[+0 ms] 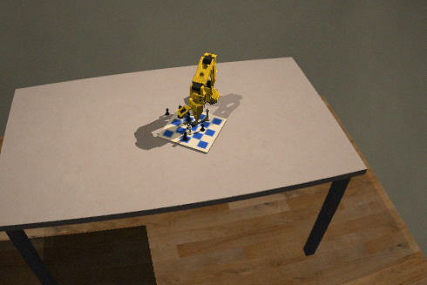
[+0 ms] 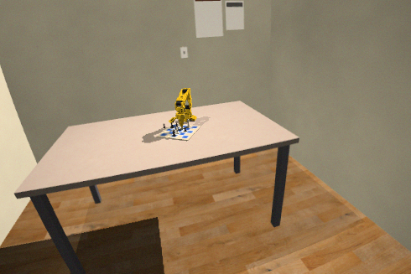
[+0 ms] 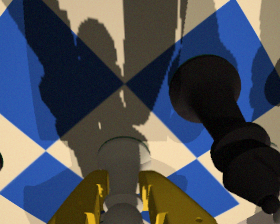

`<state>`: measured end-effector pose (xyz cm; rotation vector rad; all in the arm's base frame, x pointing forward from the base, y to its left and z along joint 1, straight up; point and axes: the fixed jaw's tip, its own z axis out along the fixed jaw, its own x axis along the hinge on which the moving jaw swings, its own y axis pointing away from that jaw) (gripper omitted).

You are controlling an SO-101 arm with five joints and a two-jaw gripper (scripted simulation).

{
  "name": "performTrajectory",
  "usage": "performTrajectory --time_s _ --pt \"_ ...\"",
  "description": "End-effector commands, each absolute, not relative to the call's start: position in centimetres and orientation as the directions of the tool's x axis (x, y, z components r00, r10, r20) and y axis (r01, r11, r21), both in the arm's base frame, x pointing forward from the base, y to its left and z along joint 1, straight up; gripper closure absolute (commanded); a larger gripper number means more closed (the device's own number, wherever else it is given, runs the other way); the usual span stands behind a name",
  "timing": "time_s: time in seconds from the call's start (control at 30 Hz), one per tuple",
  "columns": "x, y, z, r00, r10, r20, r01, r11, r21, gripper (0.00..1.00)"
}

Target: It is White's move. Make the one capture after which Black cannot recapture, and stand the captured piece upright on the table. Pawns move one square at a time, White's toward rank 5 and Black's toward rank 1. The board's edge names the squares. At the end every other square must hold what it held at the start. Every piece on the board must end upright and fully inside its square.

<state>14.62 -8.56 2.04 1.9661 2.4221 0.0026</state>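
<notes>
A small blue-and-cream chessboard point(image 1: 194, 131) lies in the middle of the table, also visible in the exterior view point(image 2: 180, 131). My yellow arm bends down over it. In the wrist view my gripper point(image 3: 122, 219) is shut on a white piece point(image 3: 120, 192), holding it just above a shadowed square. A black piece point(image 3: 231, 137) stands upright to the right of it. A black piece point(image 1: 166, 111) stands upright on the table, off the board's far left corner. Other black pieces point(image 1: 185, 136) and a white piece point(image 1: 207, 114) stand on the board.
The arm's base point(image 1: 205, 73) stands behind the board. The arm's shadow point(image 1: 150, 132) falls on the table to the left of the board. The table edges are far from the board.
</notes>
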Motion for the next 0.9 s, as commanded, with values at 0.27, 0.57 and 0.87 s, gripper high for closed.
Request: performTrajectory --time_s 0.27,0.57,0.87 --pt "14.5 -8.24 1.7 -0.21 0.978 -0.013 0.978 0.21 0.014 1.0" --pt "14.56 -8.28 1.83 -0.21 0.978 -0.013 0.978 0.21 0.014 1.0" --pt "14.62 -8.3 1.93 -0.21 0.978 -0.013 0.978 0.21 0.014 1.0"
